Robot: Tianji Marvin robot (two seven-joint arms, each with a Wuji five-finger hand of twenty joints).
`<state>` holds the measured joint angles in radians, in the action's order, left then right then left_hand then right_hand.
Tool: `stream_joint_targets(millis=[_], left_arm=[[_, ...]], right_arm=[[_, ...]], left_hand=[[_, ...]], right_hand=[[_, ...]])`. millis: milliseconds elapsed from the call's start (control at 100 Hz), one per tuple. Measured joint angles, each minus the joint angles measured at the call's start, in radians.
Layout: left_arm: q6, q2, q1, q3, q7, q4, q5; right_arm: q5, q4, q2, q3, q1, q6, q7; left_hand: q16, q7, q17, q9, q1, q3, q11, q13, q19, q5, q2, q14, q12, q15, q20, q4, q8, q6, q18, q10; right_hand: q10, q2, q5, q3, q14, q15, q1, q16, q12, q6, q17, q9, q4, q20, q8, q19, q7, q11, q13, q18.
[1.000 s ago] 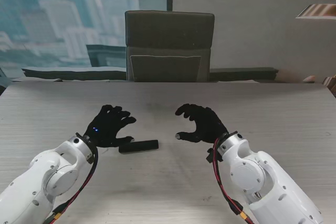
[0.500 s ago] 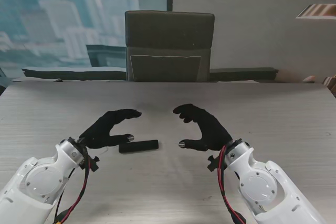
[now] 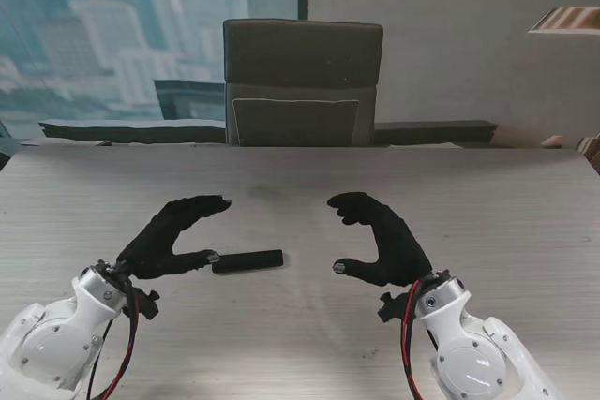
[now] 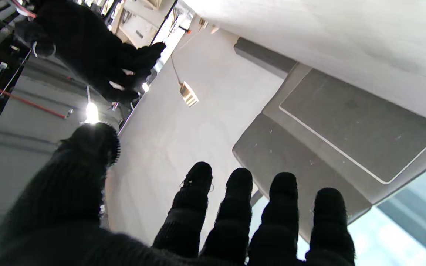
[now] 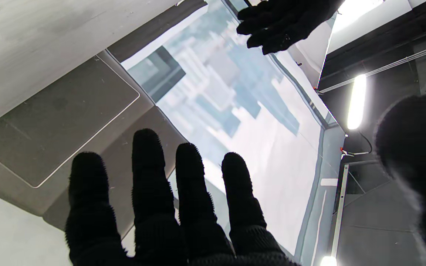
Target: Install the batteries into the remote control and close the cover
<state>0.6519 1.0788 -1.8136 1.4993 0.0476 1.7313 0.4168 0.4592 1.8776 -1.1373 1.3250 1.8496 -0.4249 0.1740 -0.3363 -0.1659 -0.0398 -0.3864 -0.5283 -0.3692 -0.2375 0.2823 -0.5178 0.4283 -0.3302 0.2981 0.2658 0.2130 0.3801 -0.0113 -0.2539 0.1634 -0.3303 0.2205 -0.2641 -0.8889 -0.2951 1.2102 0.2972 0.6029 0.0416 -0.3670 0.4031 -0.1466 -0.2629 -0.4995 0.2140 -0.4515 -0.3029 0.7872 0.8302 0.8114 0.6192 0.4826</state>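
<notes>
A black remote control [image 3: 247, 260] lies flat on the wooden table [image 3: 300, 325], between my two hands. My left hand [image 3: 172, 237] in its black glove hovers just left of it, fingers spread and curved, thumb tip close to the remote's left end, holding nothing. My right hand [image 3: 382, 239] stands on the right, apart from the remote, fingers arched and apart, empty. The wrist views show only spread gloved fingers [image 4: 235, 214] [image 5: 150, 184] against the room. I cannot make out any batteries or a cover.
A grey office chair [image 3: 302, 81] stands behind the far table edge. Beyond it are a window on the left and a wall on the right. A dark ledge [image 3: 431, 128] runs behind the table.
Both arms have pulled back towards me and turned from palm-down to palm-sideways. The left hand slid left, the right hand right. The remote has not moved.
</notes>
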Motion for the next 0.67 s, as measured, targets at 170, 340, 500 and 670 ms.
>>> stream_joint_targets(millis=[170,340,500,670], left_arm=[[0.008,0.004,0.006,-0.013,0.014,-0.001,-0.036],[0.006,0.0,0.011,-0.022,0.041,0.001,-0.037],[-0.002,0.001,0.008,-0.018,0.02,0.009,-0.004],[-0.009,0.005,0.005,-0.017,0.009,0.009,-0.015]], right_arm=[[0.034,0.012,0.0,0.003,0.025,-0.001,0.036],[0.041,0.013,-0.002,0.001,0.036,0.005,0.047],[0.054,0.013,-0.002,-0.008,0.034,0.019,0.051],[0.056,0.011,-0.002,-0.017,0.025,0.022,0.043]], left_hand=[[0.0,0.003,0.0,0.0,0.0,0.0,0.01,0.0,0.022,0.0,0.0,0.0,0.0,-0.001,0.011,0.0,0.0,0.0,0.0,0.0],[0.0,0.003,0.0,0.0,0.0,0.0,0.01,0.0,0.034,0.0,0.0,0.0,0.0,-0.001,0.011,0.0,0.0,0.0,0.0,0.0],[0.001,0.003,0.0,0.0,0.0,0.0,0.01,0.0,0.037,0.0,0.0,0.0,-0.009,-0.011,0.013,0.0,0.0,-0.001,0.0,0.0],[0.001,0.003,0.0,0.0,0.0,0.0,0.01,-0.001,0.049,0.0,0.0,0.0,-0.009,-0.011,0.024,0.0,0.0,-0.001,0.0,0.0]], right_hand=[[0.0,0.0,-0.001,0.0,0.0,0.018,0.0,0.0,0.0,-0.002,0.0,-0.011,0.0,-0.013,0.0,0.0,0.0,0.001,0.011,0.0],[0.0,0.0,-0.001,0.0,0.0,0.027,0.0,-0.003,0.0,-0.002,-0.001,-0.025,0.0,-0.022,0.0,-0.001,0.0,0.002,0.011,0.0],[0.0,0.001,-0.012,-0.003,0.0,0.03,0.0,-0.011,0.0,-0.003,-0.001,-0.035,0.0,-0.029,0.0,-0.001,-0.001,0.002,0.011,0.0],[0.0,0.001,-0.012,-0.004,0.0,0.031,0.0,-0.011,0.0,-0.003,-0.001,-0.035,0.0,-0.029,0.0,0.0,-0.001,0.002,0.011,0.0]])
